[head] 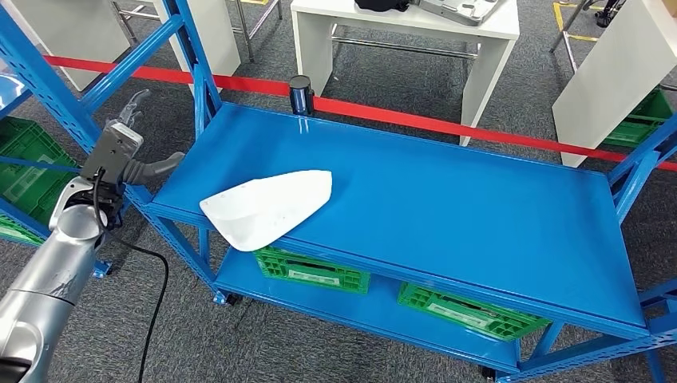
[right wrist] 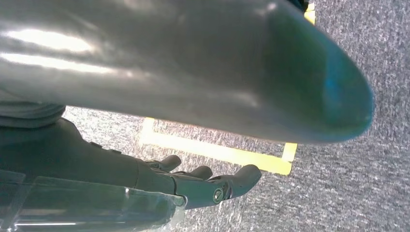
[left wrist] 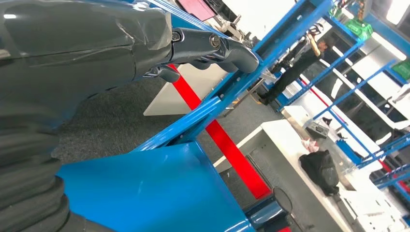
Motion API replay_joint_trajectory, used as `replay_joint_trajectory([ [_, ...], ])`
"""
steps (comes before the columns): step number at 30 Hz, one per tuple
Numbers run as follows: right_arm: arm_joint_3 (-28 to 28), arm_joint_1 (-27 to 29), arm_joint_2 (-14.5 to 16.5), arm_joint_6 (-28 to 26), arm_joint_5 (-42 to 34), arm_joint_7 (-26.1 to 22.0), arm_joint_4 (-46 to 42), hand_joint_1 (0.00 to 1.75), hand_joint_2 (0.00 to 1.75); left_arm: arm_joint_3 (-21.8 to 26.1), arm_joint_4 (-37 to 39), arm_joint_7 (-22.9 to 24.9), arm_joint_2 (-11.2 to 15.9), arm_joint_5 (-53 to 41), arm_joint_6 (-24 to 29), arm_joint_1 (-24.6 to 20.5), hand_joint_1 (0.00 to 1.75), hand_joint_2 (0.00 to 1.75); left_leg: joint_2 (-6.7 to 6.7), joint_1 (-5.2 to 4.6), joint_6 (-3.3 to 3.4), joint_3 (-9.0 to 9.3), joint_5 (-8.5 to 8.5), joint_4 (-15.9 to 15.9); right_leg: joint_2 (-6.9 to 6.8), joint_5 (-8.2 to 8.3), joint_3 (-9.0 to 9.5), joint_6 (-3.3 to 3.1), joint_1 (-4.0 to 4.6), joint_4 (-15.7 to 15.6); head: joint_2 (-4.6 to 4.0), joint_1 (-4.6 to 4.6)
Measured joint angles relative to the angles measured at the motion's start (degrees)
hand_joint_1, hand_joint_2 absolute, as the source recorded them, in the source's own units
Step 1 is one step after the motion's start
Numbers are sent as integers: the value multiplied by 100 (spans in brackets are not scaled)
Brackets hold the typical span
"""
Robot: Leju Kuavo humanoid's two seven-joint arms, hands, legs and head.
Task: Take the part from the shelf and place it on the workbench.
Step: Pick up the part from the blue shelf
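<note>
The fingers (head: pixel 137 102) of the left hand (head: pixel 132 148) are spread apart and hold nothing, with the thumb sticking out toward the edge of the blue shelf (head: pixel 447 199). This hand is up in the air just beside the left end of the shelf, close to a slanted blue post (head: pixel 68 96), and it does not touch the part. In the left wrist view the same dark fingers (left wrist: pixel 212 48) reach out past a blue beam (left wrist: pixel 232 92), and there is nothing between them. The white part (head: pixel 267 207) lies flat on the top board of the shelf, near the front left corner. Its wide end sticks out a little over the front edge. It looks like a thin white shell with 1 pointed end. The right hand (right wrist: pixel 203 183) hangs low over grey carpet (right wrist: pixel 358 193) and a yellow floor line (right wrist: pixel 217 152). Its fingers (right wrist: pixel 241 176) are a bit bent but apart, and they hold nothing. Under the top board, 2 green crates (head: pixel 311 271) sit on the lower board of the shelf. A dark round barrier post stands behind the back edge of the shelf. A red belt runs from it above the floor. A white table (head: pixel 407 40) stands farther back.
</note>
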Motion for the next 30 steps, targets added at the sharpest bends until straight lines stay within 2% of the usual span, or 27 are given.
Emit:
replay_joint_trajectory([
  [9,-58,-6,151,-38,-9,-46,0,0,0,-333,178,-207,-86,-807,-16,-431,0,175,-1,-2,0,-2,0,1,-1,0,-4,0,-3,0,0,1],
  [16,-95,-7,244,-109,-71,-48,0,0,0,-757,415,-330,-394,-1136,-34,-761,0,175,2,-3,0,-2,0,2,3,2,-2,1,-3,0,0,1],
  [23,-153,-4,309,-199,-211,-12,0,0,0,-1101,702,-257,-716,-1125,-526,-1051,0,175,-2,-2,0,-4,0,2,0,1,-4,1,-3,0,0,1],
  [27,-236,-23,475,-505,-310,61,-7,0,0,-1300,909,-245,-911,-1088,-665,-1194,0,175,0,-2,0,-4,0,2,2,1,-5,1,-2,0,0,1],
  [30,-262,-32,533,-479,-313,61,-17,0,0,-1448,1085,-257,-1072,-1076,-712,-1260,0,175,-1,-2,0,-4,0,3,1,1,-5,1,-3,0,0,1],
])
